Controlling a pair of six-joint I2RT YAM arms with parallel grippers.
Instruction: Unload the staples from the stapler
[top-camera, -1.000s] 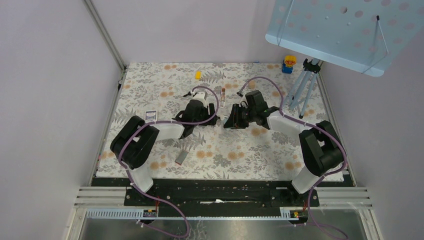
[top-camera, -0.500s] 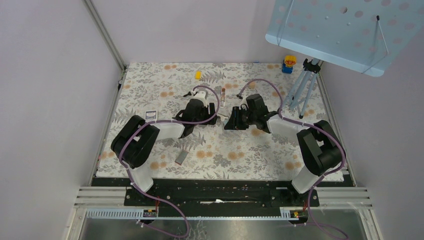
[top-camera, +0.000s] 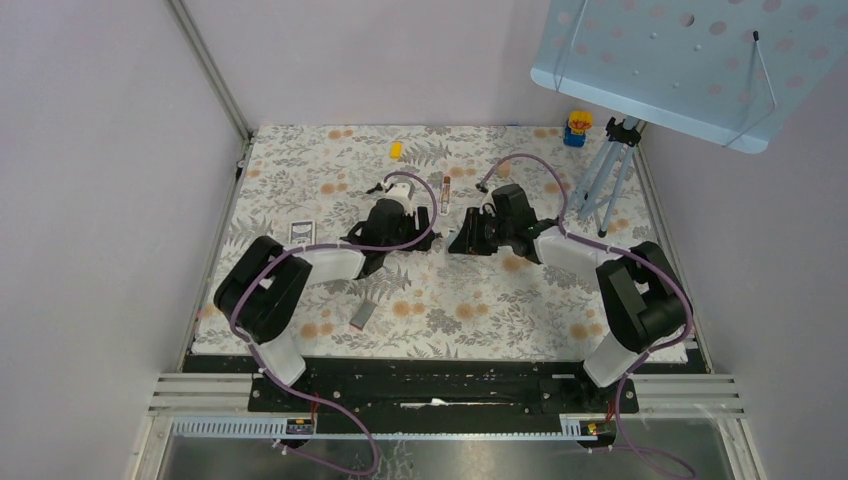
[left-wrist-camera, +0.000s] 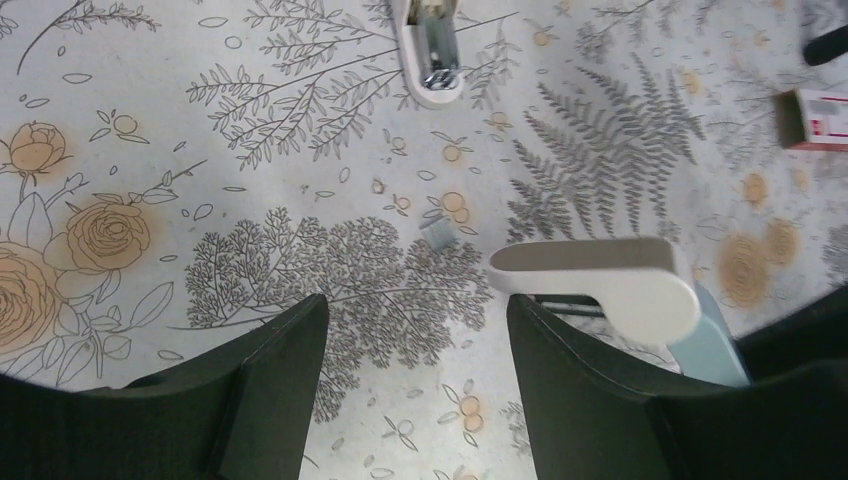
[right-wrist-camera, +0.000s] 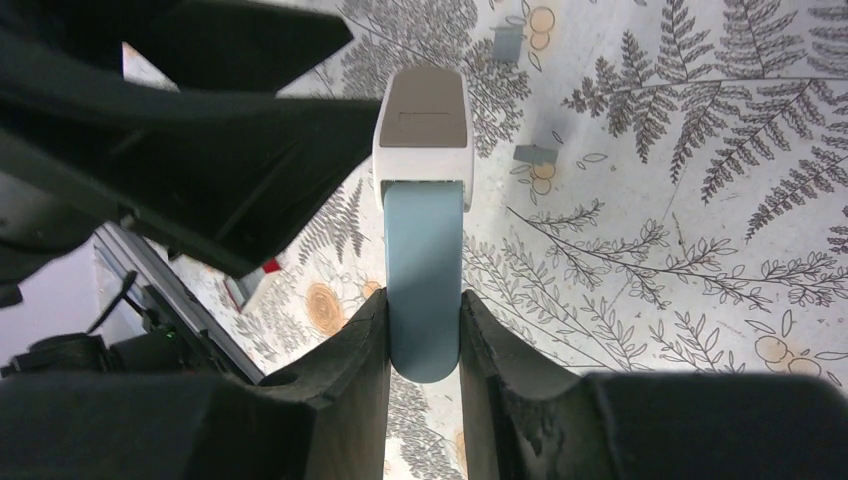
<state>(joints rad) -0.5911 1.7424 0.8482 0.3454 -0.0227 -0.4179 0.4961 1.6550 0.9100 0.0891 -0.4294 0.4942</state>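
Observation:
The stapler (right-wrist-camera: 424, 250), light blue with a white end, is clamped between my right gripper's (right-wrist-camera: 424, 305) fingers and held over the floral mat. In the top view my right gripper (top-camera: 464, 241) sits mid-table, facing my left gripper (top-camera: 408, 228). In the left wrist view the stapler's white end (left-wrist-camera: 600, 285) lies just beside my right finger; my left gripper (left-wrist-camera: 415, 310) is open and empty, low over the mat. Small grey staple bits (left-wrist-camera: 438, 233) lie on the mat ahead of it; two show in the right wrist view (right-wrist-camera: 535, 154).
A white part with a metal inside (left-wrist-camera: 430, 50) lies ahead of the left gripper. A red-and-white box (left-wrist-camera: 815, 118) lies right. A grey strip (top-camera: 363, 315), small card (top-camera: 303, 231), yellow piece (top-camera: 396, 150), toy (top-camera: 578, 128) and tripod (top-camera: 605, 190) are on the mat.
My right gripper has shifted slightly with the stapler still in it. My left arm has edged a little upward. Both moves are small.

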